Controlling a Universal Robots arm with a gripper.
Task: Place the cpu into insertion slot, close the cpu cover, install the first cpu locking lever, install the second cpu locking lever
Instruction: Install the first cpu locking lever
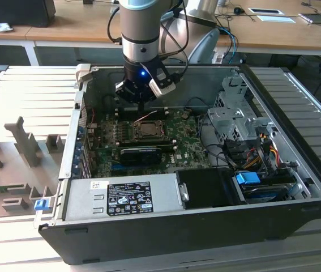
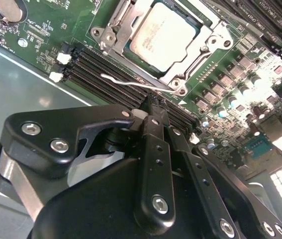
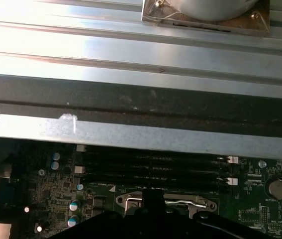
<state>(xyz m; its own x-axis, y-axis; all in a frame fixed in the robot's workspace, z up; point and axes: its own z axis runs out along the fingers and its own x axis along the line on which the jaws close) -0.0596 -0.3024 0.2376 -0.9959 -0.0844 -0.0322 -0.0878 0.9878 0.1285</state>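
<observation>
Inside open computer case [image 1: 217, 170]: gripper [image 2: 150, 107] clenched, empty, just above locking lever [image 2: 131, 83]; cpu [image 2: 163, 36] seated, cpu cover [image 2: 131, 22] down; lever step.

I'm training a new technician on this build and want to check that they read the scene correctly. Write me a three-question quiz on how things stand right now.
1. True or false: the cpu lies in the insertion slot.
2. What is the end effector nearest to?
A. the power supply
B. the thin wire locking lever beside the socket
C. the drive cage
3. One word: is the cpu cover raised or lowered over the chip?

Key:
1. True.
2. B.
3. Lowered; its frame lies flat around the chip.
</observation>
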